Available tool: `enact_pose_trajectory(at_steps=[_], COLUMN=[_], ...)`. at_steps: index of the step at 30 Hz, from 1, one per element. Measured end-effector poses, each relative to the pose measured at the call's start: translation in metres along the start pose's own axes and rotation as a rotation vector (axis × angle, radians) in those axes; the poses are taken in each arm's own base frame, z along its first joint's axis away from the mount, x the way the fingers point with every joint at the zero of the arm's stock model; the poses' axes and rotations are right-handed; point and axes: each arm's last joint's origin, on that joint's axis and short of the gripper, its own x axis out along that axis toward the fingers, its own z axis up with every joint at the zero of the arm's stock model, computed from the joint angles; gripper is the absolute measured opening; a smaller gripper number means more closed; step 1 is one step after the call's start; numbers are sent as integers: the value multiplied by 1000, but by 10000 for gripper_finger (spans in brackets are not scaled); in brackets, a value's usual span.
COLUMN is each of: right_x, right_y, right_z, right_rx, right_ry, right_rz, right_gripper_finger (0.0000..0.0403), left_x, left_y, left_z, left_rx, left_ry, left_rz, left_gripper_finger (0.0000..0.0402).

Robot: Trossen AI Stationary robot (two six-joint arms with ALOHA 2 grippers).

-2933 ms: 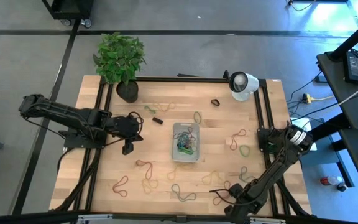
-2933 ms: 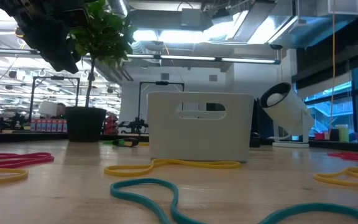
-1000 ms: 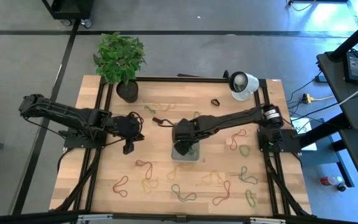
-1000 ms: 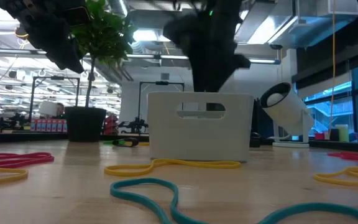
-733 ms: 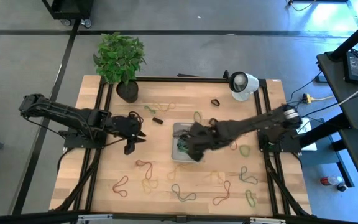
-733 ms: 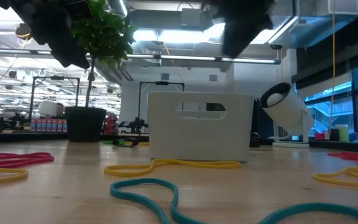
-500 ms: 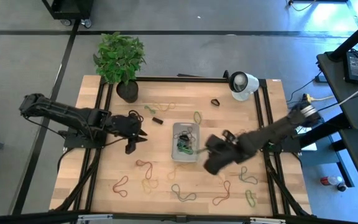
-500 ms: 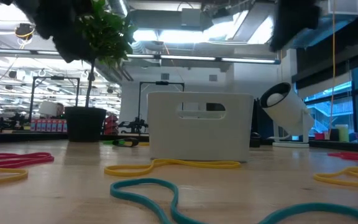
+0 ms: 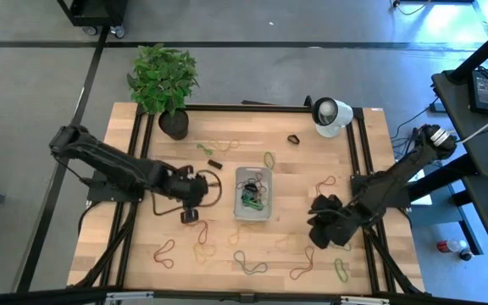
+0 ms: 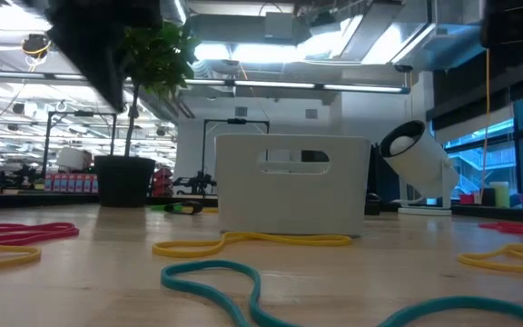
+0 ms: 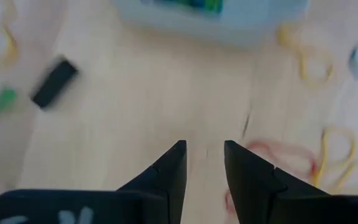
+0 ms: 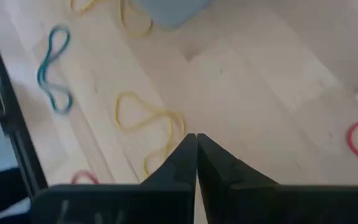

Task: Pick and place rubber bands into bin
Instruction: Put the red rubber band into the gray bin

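The bin [image 9: 252, 193] stands mid-table with several rubber bands [image 9: 253, 198] inside. More rubber bands lie flat on the wood: red [image 9: 166, 252], teal [image 9: 248, 264], yellow [image 12: 145, 118]. My left gripper [image 11: 204, 155] hovers open above bare wood left of the bin [image 11: 210, 18], and a red band [image 11: 278, 152] lies just beside its fingers. My right gripper [image 12: 196, 140] is shut and holds nothing, above the table right of and nearer than the bin, with the yellow band ahead of its tips. In the high view they show as left gripper [image 9: 190, 212] and right gripper [image 9: 316, 224].
A potted plant [image 9: 163, 80] stands at the far left corner and a round white lamp [image 9: 330, 114] at the far right. A small black block [image 9: 214, 163] and a black band [image 9: 294, 138] lie beyond the bin. Black rails [image 9: 134, 212] run along both table sides.
My right gripper has swung from above the bin toward the table's right and near edges, rising a little. My left gripper has moved right toward the bin and slightly nearer, tipping further down. The bin and the bands on the table have stayed put.
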Motion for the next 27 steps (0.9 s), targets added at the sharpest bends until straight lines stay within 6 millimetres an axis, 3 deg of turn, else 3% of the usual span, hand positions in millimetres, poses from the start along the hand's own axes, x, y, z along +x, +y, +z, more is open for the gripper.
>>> enact_pose_trajectory(at_steps=[5, 11, 20, 23, 27], right_x=[-5, -6, -10, -11, -13], right_y=[-8, -10, -8, -7, -6], right_z=[-9, -14, -23, -27, -30], right_rx=[-58, -149, -228, -243, -255], right_ry=[12, 11, 25, 31, 37], right_rz=[12, 16, 35, 44, 52], right_gripper_finger=[6, 16, 21, 21, 21], left_x=[28, 60, 104, 114, 119], left_y=[-21, -41, -60, -63, -67], left_z=[-6, -19, -28, -33, -37], left_rx=[84, 121, 92, 110, 8], left_ry=[166, 275, 314, 337, 354], left_rz=[-56, 10, 40, 70, 107], left_gripper_finger=[102, 102, 102, 101, 76])
